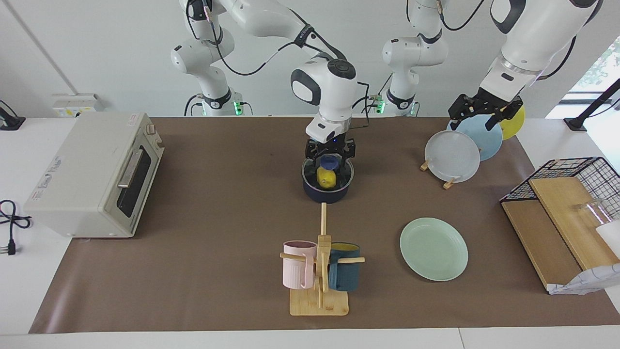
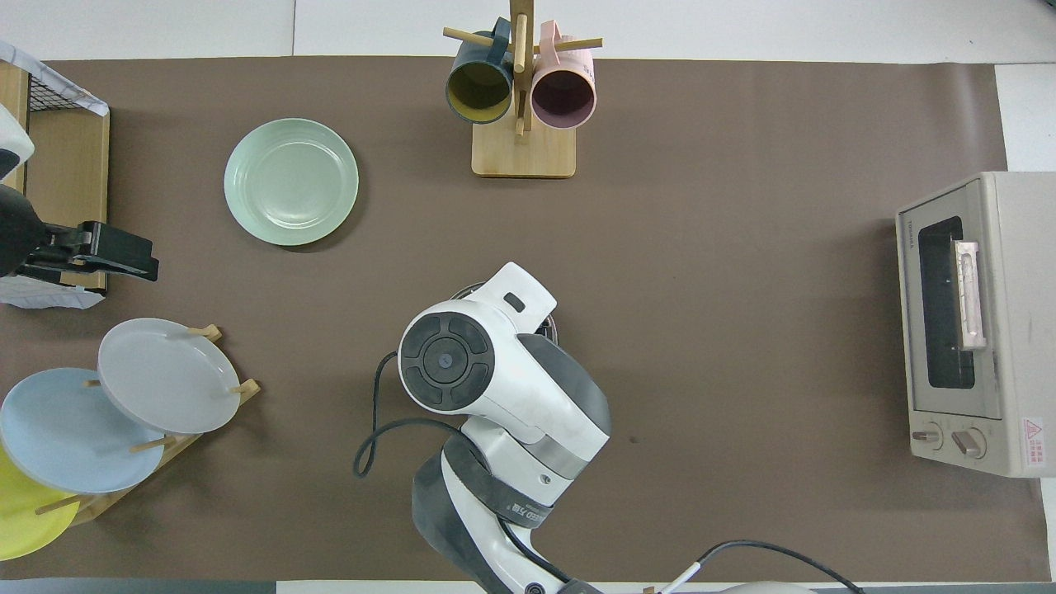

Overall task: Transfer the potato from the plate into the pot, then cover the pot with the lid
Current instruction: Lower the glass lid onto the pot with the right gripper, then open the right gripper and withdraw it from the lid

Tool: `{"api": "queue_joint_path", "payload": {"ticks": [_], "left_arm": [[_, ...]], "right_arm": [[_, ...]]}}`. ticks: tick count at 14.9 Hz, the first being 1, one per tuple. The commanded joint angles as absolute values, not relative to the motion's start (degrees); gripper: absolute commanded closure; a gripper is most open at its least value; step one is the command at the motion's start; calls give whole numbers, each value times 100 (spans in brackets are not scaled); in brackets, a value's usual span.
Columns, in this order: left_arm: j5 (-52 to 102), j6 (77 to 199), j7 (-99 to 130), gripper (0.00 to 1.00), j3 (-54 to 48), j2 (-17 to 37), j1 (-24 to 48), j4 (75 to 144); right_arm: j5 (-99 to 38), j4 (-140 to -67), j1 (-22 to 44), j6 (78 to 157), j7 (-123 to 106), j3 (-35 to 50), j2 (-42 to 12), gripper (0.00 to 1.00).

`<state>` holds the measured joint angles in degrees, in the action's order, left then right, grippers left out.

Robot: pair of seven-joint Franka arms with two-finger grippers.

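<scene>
Yellow potato (image 1: 327, 179): one, inside pot (image 1: 325, 193)
Lid (image 1: 328, 170): one, on pot
Right gripper (image 1: 329, 154): fingers apart around lid knob
Left gripper (image 1: 480, 115): spread, waiting over plate rack (image 1: 448, 183)

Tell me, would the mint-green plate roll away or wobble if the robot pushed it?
The plate probably would not roll: it lies flat on the brown table cover. It looks wide and low, so tipping seems unlikely; it would likely just slide. Its glossy surface hints it could be slippery to pinch.
</scene>
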<state>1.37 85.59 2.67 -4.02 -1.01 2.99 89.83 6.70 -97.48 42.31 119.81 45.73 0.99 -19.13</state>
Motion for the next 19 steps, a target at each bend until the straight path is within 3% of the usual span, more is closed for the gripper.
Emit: {"api": "queue_joint_path", "payload": {"ticks": [1,6,14,19], "left_arm": [[70,8455,281,0,-396,-158,290,8982],[70,8455,281,0,-396,-158,290,8982],[70,8455,281,0,-396,-158,290,8982],[70,8455,281,0,-396,-158,290,8982]], "right_arm": [[826,-9598,3921,11770,4317,149,-1636,0],[747,-8983,3289,10654,3096,132,-1319,0],[334,-8974,1329,9116,705,105,-317,0],[439,-8974,774,8526,274,70,-9,0]]}}
